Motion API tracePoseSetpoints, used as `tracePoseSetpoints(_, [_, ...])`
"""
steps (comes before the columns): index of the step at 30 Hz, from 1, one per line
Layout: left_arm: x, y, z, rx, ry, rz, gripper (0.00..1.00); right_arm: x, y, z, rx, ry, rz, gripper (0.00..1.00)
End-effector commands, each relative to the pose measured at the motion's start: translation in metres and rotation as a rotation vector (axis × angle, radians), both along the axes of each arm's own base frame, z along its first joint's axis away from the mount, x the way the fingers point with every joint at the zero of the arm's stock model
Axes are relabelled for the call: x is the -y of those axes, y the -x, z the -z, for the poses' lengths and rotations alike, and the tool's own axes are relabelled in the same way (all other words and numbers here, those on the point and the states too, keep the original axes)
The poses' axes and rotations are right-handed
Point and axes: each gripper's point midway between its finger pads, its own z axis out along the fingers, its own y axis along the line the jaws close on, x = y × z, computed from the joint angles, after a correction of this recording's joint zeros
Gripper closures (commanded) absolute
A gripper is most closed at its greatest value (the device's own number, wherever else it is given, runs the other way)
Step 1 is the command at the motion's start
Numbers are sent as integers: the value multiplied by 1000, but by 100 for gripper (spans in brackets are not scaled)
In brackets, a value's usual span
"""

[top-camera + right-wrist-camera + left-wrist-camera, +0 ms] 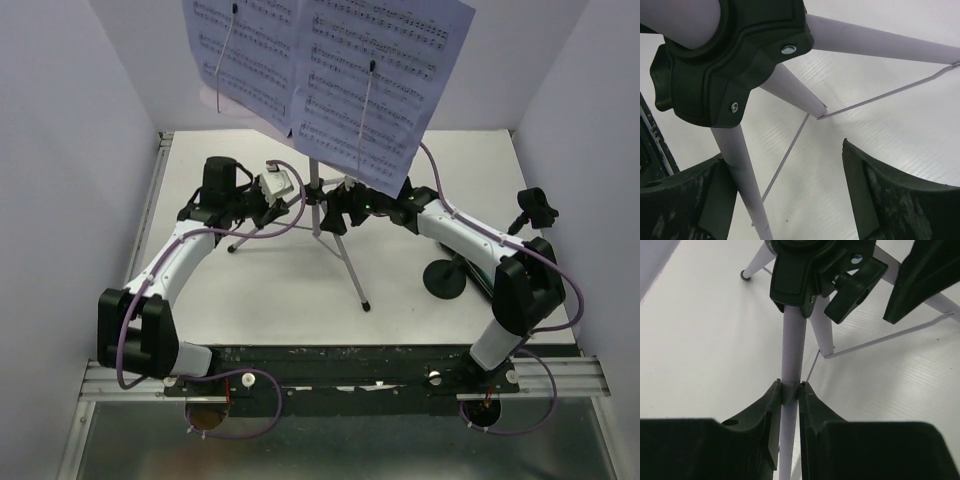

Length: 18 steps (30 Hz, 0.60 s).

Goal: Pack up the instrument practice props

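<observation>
The silver tripod [316, 205] stands mid-table, and its white sheet-music pages [330, 70] hide nearly all of the lilac plate [212, 98]. In the left wrist view my left gripper [791, 386] is shut on a silver tripod leg [792, 345] just below the black hub [800, 270]. My right gripper [785, 185] is open under the same hub [730, 55]. Another leg [742, 175] lies against its left finger and nothing is pinched. From above, my left gripper [293, 203] and my right gripper [338, 207] flank the pole.
A black round-based clip holder [445, 278] stands at the right by my right arm, with a black clip [535, 208] raised behind it. Thin wire braces [880, 97] run between the tripod legs. White walls close in the table on three sides.
</observation>
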Motion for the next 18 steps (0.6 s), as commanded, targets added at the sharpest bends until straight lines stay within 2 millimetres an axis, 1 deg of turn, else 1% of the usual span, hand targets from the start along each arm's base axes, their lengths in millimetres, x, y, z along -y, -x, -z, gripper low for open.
tracePoseSetpoints(1, [10, 87, 25, -225, 38, 49, 91, 24, -4, 3, 95, 64, 20, 15])
tracePoseSetpoints(6, [21, 134, 31, -271, 63, 108, 89, 26, 6, 12, 126, 79, -50, 16])
tracePoseSetpoints(9, [22, 145, 36, -304, 74, 100, 86, 23, 1, 19, 150, 99, -90, 17])
tracePoseSetpoints(12, [17, 140, 42, -297, 43, 63, 82, 15, -10, 16, 184, 100, -113, 18])
tracePoseSetpoints(13, [15, 135, 42, -282, 35, 49, 80, 12, -15, 13, 197, 96, -115, 18])
tracePoseSetpoints(15, [12, 125, 41, -255, 20, 12, 75, 9, -22, 13, 209, 99, -112, 19])
tracePoseSetpoints(16, [11, 119, 41, -245, 15, -10, 70, 8, -26, 14, 218, 103, -108, 18])
tracePoseSetpoints(18, [9, 111, 39, -231, 6, -43, 56, 7, -33, 15, 236, 114, -104, 19])
